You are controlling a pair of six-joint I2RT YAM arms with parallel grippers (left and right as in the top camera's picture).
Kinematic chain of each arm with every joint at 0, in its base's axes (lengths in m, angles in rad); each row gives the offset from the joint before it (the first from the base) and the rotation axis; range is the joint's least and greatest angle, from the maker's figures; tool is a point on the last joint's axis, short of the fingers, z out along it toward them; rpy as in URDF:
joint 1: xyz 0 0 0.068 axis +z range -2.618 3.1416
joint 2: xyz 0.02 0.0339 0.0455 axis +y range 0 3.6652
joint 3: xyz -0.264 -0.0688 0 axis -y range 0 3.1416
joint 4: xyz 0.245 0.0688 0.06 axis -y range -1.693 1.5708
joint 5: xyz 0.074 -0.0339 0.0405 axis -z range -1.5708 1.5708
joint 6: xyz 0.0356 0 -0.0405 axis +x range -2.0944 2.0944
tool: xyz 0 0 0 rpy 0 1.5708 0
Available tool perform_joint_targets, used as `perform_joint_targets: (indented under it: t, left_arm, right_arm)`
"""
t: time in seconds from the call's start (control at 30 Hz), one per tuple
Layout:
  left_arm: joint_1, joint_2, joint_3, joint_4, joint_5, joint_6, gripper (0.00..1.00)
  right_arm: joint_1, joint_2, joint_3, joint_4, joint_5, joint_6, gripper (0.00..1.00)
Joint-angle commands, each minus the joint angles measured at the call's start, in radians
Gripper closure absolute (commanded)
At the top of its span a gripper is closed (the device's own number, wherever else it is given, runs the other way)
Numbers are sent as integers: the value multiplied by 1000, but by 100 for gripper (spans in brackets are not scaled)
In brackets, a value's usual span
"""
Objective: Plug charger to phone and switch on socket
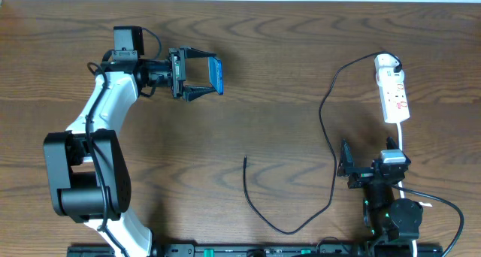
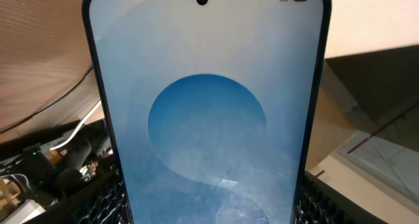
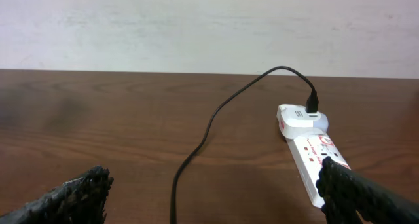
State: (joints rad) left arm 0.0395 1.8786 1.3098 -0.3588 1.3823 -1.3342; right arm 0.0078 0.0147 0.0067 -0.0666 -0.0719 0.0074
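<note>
My left gripper (image 1: 197,74) is shut on the phone (image 1: 216,74) and holds it above the table at the upper left. The blue screen with its darker oval fills the left wrist view (image 2: 206,119). The charger cable (image 1: 328,129) runs from the socket (image 1: 393,94) at the right, down the table, to a free end (image 1: 245,160) lying near the middle. My right gripper (image 1: 346,169) is open and empty, low at the right near the cable. In the right wrist view the cable (image 3: 209,129) and the socket (image 3: 308,149) lie ahead of the spread fingers.
The socket's white cord (image 1: 401,137) runs down past my right arm. A pale wall (image 3: 196,27) stands behind the table's far edge. My left arm's base (image 1: 170,250) stands at the lower left.
</note>
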Motion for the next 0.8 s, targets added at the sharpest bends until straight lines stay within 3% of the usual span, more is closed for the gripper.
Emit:
perform_joint_targets:
  t: [0.0, 0.47, 0.77]
  left_arm:
    - [6, -6, 24, 3, 41, 51, 92]
    - [2, -5, 24, 3, -133, 312, 93]
    - [-40, -5, 24, 153, -203, 326, 93]
  right_arm:
    - [7, -8, -2, -4, -6, 11, 1]
    - [7, -8, -2, -4, -6, 11, 1]
    - [7, -8, -2, -4, -6, 11, 1]
